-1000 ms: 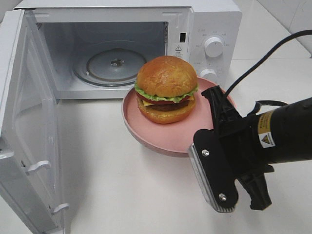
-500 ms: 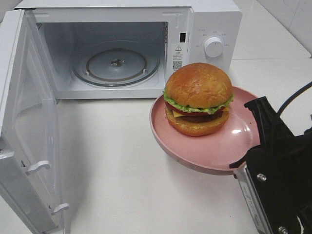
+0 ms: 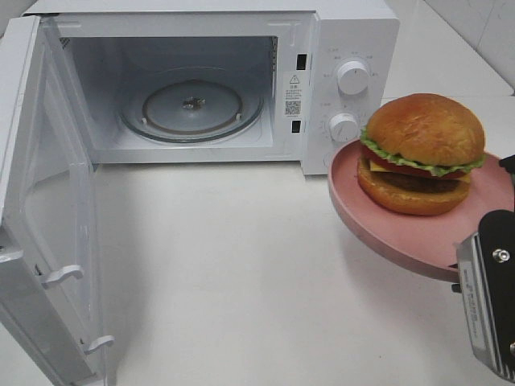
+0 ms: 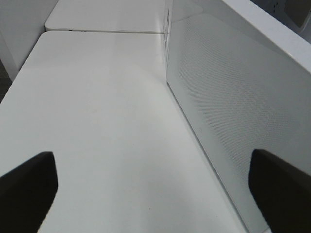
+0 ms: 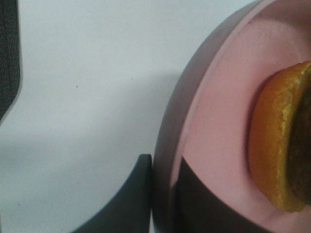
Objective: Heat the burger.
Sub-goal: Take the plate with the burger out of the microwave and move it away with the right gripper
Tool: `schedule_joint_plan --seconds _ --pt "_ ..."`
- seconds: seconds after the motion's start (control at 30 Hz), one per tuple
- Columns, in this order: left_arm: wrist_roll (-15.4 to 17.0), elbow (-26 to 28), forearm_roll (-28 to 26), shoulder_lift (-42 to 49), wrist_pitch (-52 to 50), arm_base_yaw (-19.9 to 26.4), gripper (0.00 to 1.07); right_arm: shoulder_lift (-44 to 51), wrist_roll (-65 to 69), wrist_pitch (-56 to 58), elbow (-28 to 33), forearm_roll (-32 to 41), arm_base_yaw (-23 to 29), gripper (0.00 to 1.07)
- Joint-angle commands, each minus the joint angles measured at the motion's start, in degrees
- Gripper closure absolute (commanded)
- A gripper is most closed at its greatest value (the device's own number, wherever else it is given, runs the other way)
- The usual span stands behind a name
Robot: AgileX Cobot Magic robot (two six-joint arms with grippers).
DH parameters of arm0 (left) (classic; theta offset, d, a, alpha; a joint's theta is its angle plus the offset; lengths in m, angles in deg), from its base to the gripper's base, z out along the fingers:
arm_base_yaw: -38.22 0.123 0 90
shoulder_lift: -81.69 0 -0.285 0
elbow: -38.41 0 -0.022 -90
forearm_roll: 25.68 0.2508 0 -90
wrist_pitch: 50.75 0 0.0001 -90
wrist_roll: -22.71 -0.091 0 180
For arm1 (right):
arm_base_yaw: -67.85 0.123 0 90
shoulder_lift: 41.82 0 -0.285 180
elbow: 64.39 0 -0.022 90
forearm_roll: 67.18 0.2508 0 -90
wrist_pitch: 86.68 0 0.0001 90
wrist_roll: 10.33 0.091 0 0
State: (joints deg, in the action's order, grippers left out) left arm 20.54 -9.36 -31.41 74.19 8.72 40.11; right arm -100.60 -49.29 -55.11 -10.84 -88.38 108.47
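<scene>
At the counter's (image 3: 241,273) left edge the microwave door (image 3: 44,201) hangs fully swung out, and behind it, along the counter's back edge, the microwave (image 3: 346,32) cavity stands bare, with only its glass turntable (image 3: 193,104) inside. The left tool (image 4: 146,184) is outside the high view; its wrist camera shows the two fingers spread wide with nothing between them, hanging over bare counter just beside the perforated door panel. Toward the counter's right edge, in front of the two control knobs (image 3: 352,77), the burger (image 3: 422,153) sits upright on a pink plate (image 3: 378,221) that is lifted clear of the counter and tilted slightly. The right tool (image 5: 163,194) is pressed together on the plate's near rim, one finger under and one over it. So the door is open and the plate is in hand, but the burger is well apart from the cavity; it is being carried rightward, away from the microwave.
</scene>
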Motion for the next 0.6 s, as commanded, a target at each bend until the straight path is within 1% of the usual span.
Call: schedule_joint_plan --seconds 0.03,0.1,0.13,0.17,0.23,0.3,0.33,0.43,0.47,0.5,0.57,0.6 --pt "-0.11 -0.06 -0.23 0.52 -0.29 0.06 0.04 0.97 5.44 0.29 -0.34 -5.84 0.17 1.07" --pt "-0.11 -0.06 -0.23 0.52 -0.29 0.06 0.04 0.97 7.73 1.6 -0.34 -7.1 0.17 1.07" --pt "-0.11 -0.06 -0.23 0.52 -0.29 0.06 0.04 0.97 12.38 3.84 -0.34 -9.74 0.17 1.07" --pt "-0.11 -0.06 -0.23 0.52 -0.29 0.06 0.04 0.97 12.38 3.84 -0.34 -9.74 0.17 1.07" --pt "-0.11 -0.06 -0.23 0.52 -0.29 0.06 0.04 0.97 21.54 7.56 -0.34 -16.39 0.17 1.07" --pt "-0.11 -0.06 -0.23 0.52 -0.29 0.06 0.04 0.97 23.55 8.31 -0.34 -17.7 0.17 1.07" --pt "-0.11 -0.06 -0.23 0.52 -0.29 0.06 0.04 0.97 28.19 9.74 -0.34 -20.28 0.17 1.07" --pt "-0.11 -0.06 -0.23 0.52 -0.29 0.06 0.04 0.97 29.74 10.31 -0.34 -21.03 0.17 1.07" --pt "-0.11 -0.06 -0.23 0.52 -0.29 0.06 0.04 0.97 32.89 11.75 -0.34 -22.63 0.17 1.07" --pt "-0.11 -0.06 -0.23 0.52 -0.29 0.06 0.04 0.97 35.41 13.06 0.29 -24.41 0.17 1.07" --pt "-0.11 -0.06 -0.23 0.52 -0.29 0.06 0.04 0.92 36.61 13.69 0.74 -24.92 0.17 1.07" --pt "-0.11 -0.06 -0.23 0.52 -0.29 0.06 0.04 0.92 38.5 14.95 1.89 -25.5 0.17 1.07"
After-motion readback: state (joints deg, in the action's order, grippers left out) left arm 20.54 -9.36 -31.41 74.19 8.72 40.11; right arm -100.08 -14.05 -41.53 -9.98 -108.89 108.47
